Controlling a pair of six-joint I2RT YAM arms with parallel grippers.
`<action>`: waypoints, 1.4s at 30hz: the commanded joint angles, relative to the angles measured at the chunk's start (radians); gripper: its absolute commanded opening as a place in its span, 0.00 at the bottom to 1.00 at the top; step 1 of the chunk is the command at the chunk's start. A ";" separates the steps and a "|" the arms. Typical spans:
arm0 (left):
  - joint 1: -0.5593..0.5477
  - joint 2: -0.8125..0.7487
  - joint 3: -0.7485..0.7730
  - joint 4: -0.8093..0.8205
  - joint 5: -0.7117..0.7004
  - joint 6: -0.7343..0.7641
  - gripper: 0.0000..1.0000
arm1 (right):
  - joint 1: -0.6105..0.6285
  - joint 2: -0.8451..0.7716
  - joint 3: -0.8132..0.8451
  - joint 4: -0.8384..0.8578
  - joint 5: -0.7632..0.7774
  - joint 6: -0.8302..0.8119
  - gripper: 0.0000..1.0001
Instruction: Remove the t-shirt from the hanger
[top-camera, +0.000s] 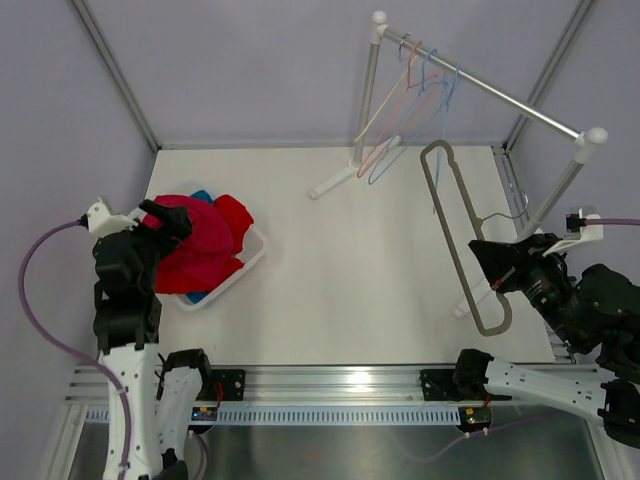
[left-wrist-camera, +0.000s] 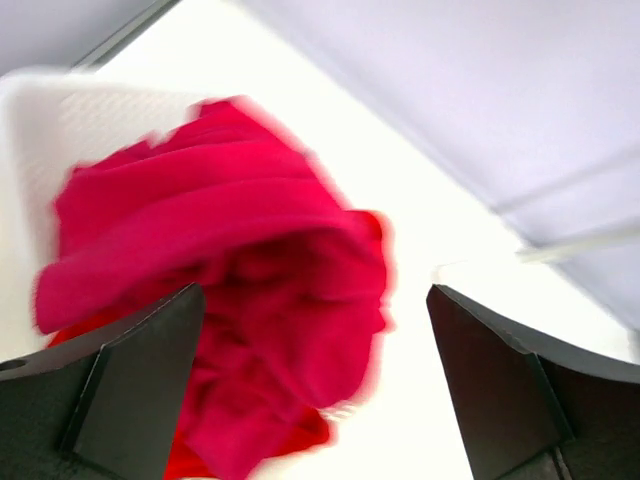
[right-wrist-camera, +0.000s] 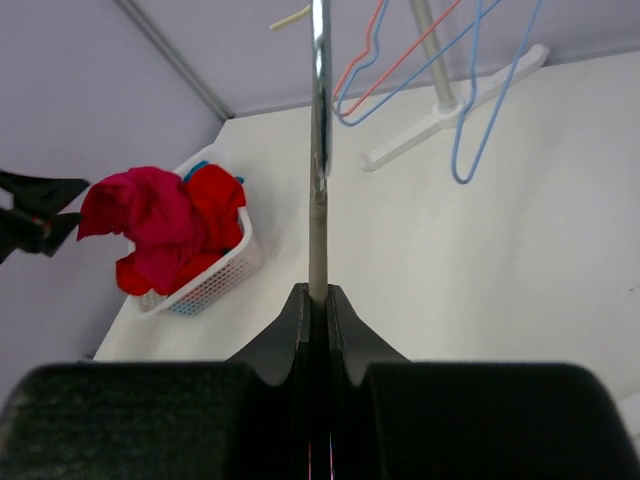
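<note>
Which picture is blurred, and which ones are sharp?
Left wrist view: the t-shirt and the white basket are smeared by motion blur, though the left hand looks crisp. Top view: sharp, evenly lit, only faint shadows. Right wrist view: sharp, the hanger clear in the right hand.

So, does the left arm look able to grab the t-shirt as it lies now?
Probably yes. The left tool hangs open right over the t-shirt, which lies heaped on top in the basket, with nothing between them. The right tool, shut on the hanger, is well clear.
</note>
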 joint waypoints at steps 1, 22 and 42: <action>-0.021 -0.102 0.086 0.004 0.171 -0.004 0.99 | 0.005 0.045 0.080 -0.088 0.192 -0.013 0.00; -0.400 -0.202 0.019 -0.043 0.580 0.213 0.99 | -0.039 0.358 0.273 -0.354 0.498 0.033 0.00; -0.622 -0.395 -0.236 -0.034 0.708 0.220 0.99 | -0.743 0.574 0.359 0.133 -0.088 -0.279 0.00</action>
